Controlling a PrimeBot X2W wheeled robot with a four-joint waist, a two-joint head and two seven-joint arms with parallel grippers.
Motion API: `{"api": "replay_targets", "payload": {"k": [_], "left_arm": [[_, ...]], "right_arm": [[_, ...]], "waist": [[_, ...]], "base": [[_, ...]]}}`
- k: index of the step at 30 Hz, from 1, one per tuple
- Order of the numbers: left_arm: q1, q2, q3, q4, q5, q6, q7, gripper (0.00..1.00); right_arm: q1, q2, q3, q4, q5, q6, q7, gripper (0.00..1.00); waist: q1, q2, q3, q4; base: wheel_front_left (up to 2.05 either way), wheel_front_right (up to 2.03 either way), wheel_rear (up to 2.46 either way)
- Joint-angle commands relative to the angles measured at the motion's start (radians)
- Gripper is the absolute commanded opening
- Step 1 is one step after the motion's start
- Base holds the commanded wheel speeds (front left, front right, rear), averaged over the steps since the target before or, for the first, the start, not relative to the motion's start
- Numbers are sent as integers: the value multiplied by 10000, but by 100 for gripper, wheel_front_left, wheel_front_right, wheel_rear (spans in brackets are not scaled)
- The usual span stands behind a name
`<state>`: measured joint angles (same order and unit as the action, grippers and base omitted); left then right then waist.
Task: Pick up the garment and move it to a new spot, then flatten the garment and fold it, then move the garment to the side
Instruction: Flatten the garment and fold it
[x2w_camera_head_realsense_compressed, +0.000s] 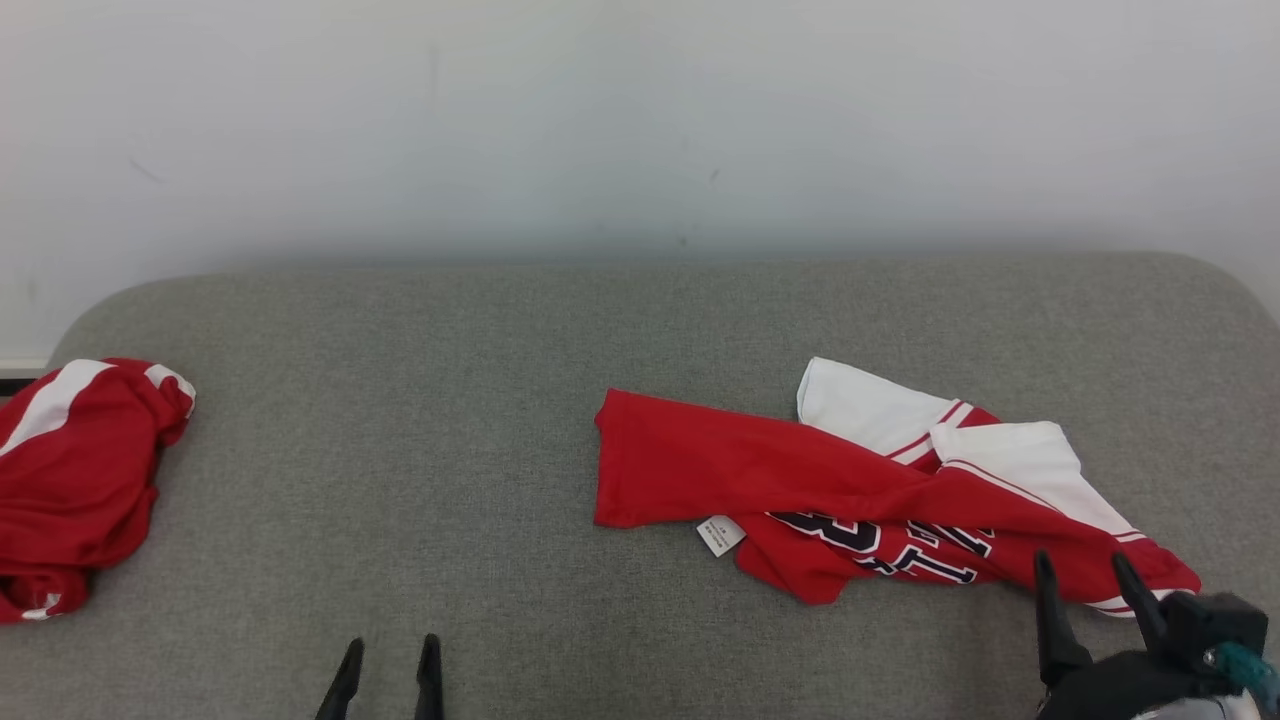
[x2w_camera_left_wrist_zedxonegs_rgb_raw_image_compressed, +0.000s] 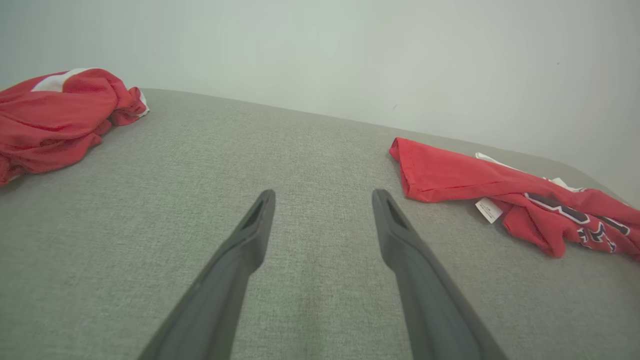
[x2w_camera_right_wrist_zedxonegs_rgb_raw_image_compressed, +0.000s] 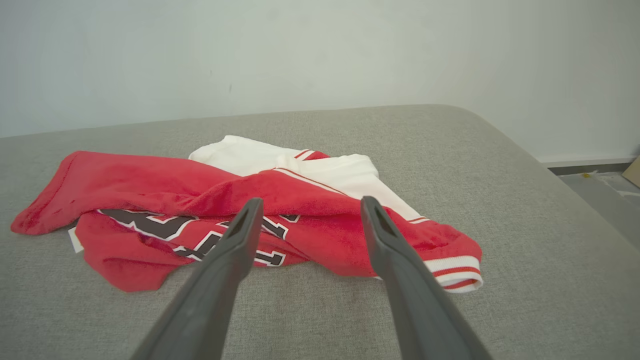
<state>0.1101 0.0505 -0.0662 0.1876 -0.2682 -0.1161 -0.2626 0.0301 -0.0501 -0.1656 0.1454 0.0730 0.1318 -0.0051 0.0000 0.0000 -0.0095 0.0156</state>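
While red garment (x2w_camera_head_realsense_compressed: 850, 490) is lying crumpled at right, step 1, pick-up, is starting: right gripper (x2w_camera_head_realsense_compressed: 1082, 560) hovering near, released, empty; left gripper (x2w_camera_head_realsense_compressed: 392, 643) waiting, released. Next move calling for pinching near hem.

Bright, even, diffuse light; soft faint shadows, no glare, wrist views slightly wide-angle distorted.

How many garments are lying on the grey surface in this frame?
2. A crumpled red garment lies at the far left of the grey surface; a red-and-white jersey lies right of centre, just ahead of the right pincer. Anything beneath is hidden.
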Motion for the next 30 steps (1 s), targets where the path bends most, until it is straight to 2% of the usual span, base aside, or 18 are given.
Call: {"api": "replay_targets", "payload": {"k": [1,6,11,18,30], "left_arm": [[-467,35,-213,267,105,-71,-34,100],[-2268,295,-1216,1731,0,-140,425,100],[-4168,246,-1900,3081,-538,-140,1379,100],[-5972,71,-2257,4503,-1227,-133,2110,100],[-6823,-2,-2982,5109,-2217,-39,2184,100]], "right_arm": [[-433,-119,9,130,142,-22,531,100],[-2271,-829,433,919,656,-22,2626,100],[-4091,-1419,395,2014,654,-22,3516,100],[-5736,-1801,575,3240,665,-22,3680,100],[-6412,-2085,562,4342,746,-22,3088,100]], "waist": [[0,0,221,-117],[0,0,1007,-390],[0,0,1849,-457],[0,0,2714,-511],[0,0,2980,-649]], "base": [[0,0,0],[0,0,0],[0,0,0],[0,0,0],[0,0,0]]}}
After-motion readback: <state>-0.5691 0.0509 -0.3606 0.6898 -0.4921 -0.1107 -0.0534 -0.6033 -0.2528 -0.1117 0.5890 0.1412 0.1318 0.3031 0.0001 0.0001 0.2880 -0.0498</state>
